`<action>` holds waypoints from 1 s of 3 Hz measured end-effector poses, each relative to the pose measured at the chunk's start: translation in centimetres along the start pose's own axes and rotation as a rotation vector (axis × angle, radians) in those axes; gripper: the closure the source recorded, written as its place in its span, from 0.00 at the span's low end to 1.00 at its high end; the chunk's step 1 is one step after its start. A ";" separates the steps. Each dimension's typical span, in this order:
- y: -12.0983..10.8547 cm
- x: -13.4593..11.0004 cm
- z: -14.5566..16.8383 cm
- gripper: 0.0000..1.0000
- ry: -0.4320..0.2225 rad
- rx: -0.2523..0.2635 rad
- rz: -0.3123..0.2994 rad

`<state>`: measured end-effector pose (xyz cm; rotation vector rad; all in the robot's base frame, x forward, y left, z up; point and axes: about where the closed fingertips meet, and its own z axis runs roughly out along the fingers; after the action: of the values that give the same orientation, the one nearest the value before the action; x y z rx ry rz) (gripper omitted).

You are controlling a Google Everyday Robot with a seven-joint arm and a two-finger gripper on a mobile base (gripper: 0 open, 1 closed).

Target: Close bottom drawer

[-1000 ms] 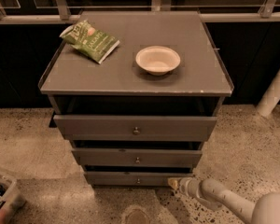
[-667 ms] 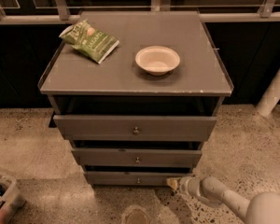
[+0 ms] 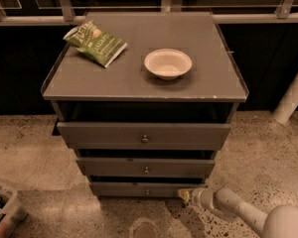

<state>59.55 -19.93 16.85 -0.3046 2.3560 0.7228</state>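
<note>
The grey cabinet has three drawers, all pulled out a little. The bottom drawer (image 3: 139, 189) is the lowest and narrowest-looking, with a small round metal knob (image 3: 147, 192) at its middle. My gripper (image 3: 185, 195) is at the end of the white arm that comes in from the lower right. It sits at the right end of the bottom drawer's front, at floor level, touching or almost touching it.
Above are the middle drawer (image 3: 146, 167) and the widest top drawer (image 3: 144, 135). A green chip bag (image 3: 95, 43) and a white bowl (image 3: 168, 63) lie on the cabinet top (image 3: 198, 78). A bin with cans (image 3: 1, 209) stands at the lower left. A white post (image 3: 291, 95) is at the right.
The gripper has shifted slightly left, closer against the right end of the bottom drawer front. The drawers look unmoved.
</note>
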 end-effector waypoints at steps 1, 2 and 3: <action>0.2 0.8 -0.8 1.00 -0.008 0.007 0.015; 0.5 1.7 -2.7 1.00 -0.026 0.046 0.031; 0.9 2.3 -2.7 0.81 -0.020 0.046 0.035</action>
<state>56.10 -20.82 17.46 -0.2356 2.3610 0.6843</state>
